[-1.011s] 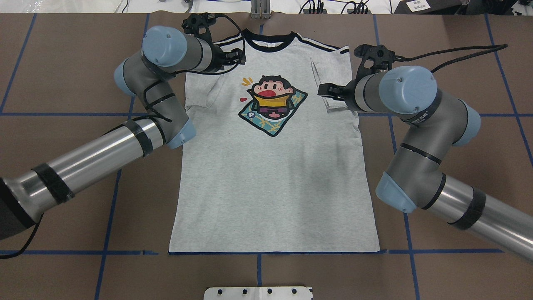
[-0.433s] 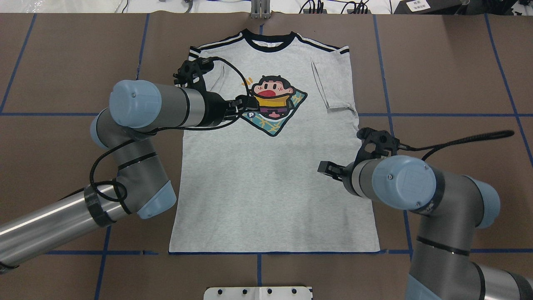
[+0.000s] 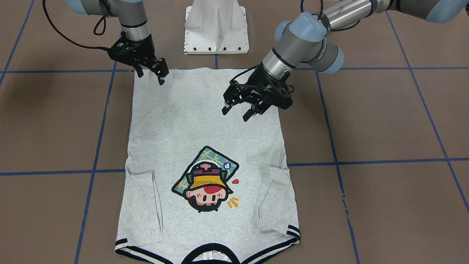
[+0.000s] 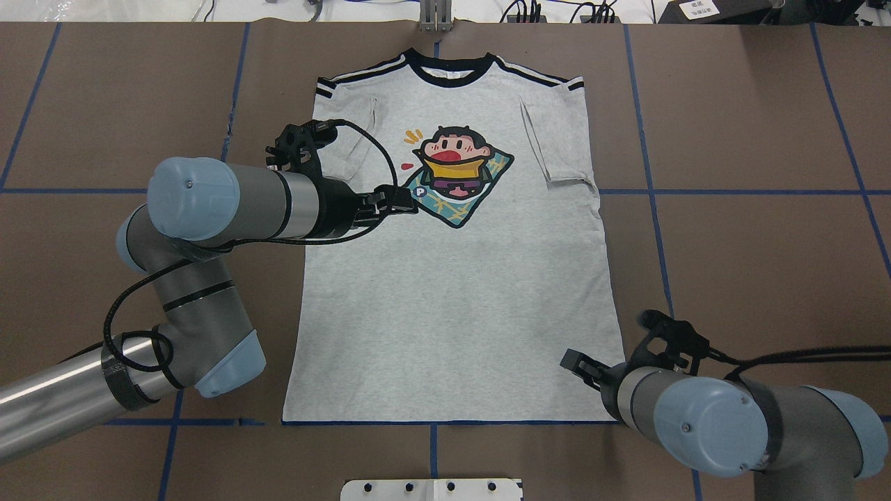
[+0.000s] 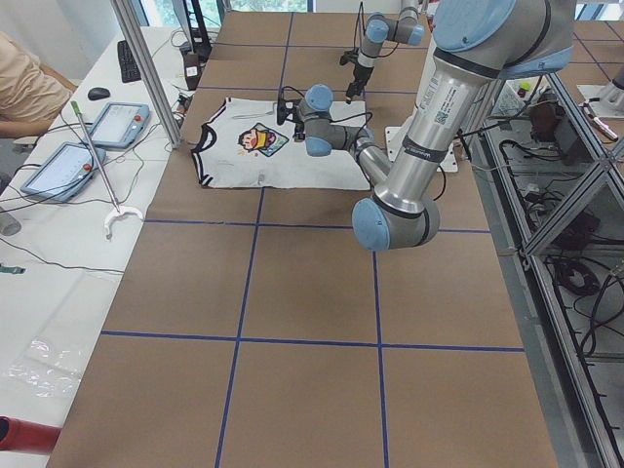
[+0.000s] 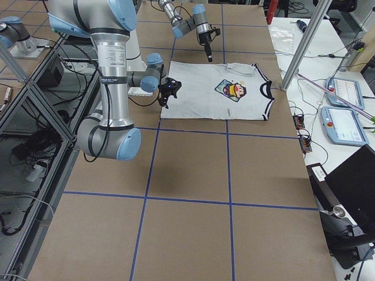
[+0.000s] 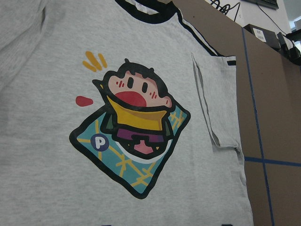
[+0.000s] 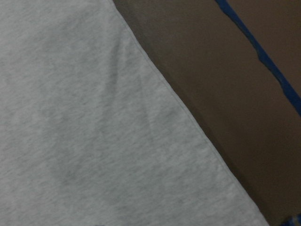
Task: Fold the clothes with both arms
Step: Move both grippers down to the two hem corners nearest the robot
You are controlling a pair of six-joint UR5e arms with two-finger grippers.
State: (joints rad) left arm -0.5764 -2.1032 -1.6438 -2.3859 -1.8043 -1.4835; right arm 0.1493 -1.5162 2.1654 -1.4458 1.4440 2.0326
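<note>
— Well, jaws first: we see the left gripper (image 3: 235,113) with its fingers spread and nothing between them. The right gripper (image 3: 151,77) is likewise spread and empty.

— Agreed. Seen from overhead, our left gripper hangs over the T-shirt (image 4: 452,299), at the 8 o'clock edge of the cartoon print (image 4: 456,174). Our right one sits at the shirt's 5 o'clock corner, near the hem (image 4: 487,414). We cannot tell whether it touches the cloth.

— What do we count?

— We count two arms, two grippers, one T-shirt, one print and two sleeves (image 4: 557,139).

— Which way does the shirt point?

— From overhead, the collar (image 4: 451,69) points to 12 o'clock, away from the robot, and the hem to 6. So the long axis runs 12 to 6, and the hem lies along a blue tape line (image 4: 731,419). The white pedestal (image 3: 216,25) stands beyond the hem, at 6 o'clock.

— How does it look to us?

— We see light heather grey cloth lying flat, front up, on the brown table (image 4: 752,125). Both sleeves are folded in over the chest. The collar is black, and black and white stripes run along the shoulders. The print shows a face with an open red mouth and a yellow scarf, on a teal diamond outlined in black.
</note>
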